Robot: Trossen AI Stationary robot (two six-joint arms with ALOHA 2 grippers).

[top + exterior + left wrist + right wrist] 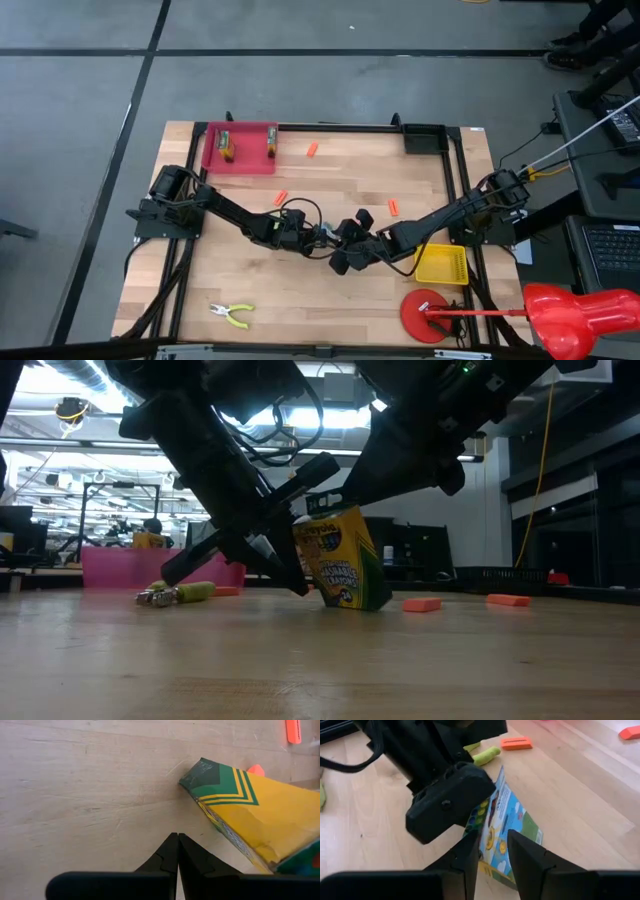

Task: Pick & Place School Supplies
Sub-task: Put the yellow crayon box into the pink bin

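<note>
The green-and-yellow crayon box [345, 560] stands tilted at the table's middle, between my two grippers. My right gripper [492, 855] comes from the right and is closing on the box's upper end. My left gripper [177, 851] is shut and empty, low over the table right beside the box [260, 815]. One pair of pliers [232, 315] lies near the front left. Another green-handled pair [175, 594] lies behind my left arm. Orange pieces [312, 149] [393, 207] lie scattered on the wood. My right gripper has the crayon box's upper end [496, 832] between its two partly open fingers, one at each broad face, slanting down from the table's right. The box stands tilted with its lower edge [362, 603] on the table. My left gripper's shut fingers [290, 575] lie along the box's side; I cannot tell whether they touch it.
A flat pink tray [240, 160] at the far left corner holds two small items. A yellow mesh basket [441, 265] sits at the right, under my right arm. A red disc [425, 315] and a red object [580, 310] lie at the front right.
</note>
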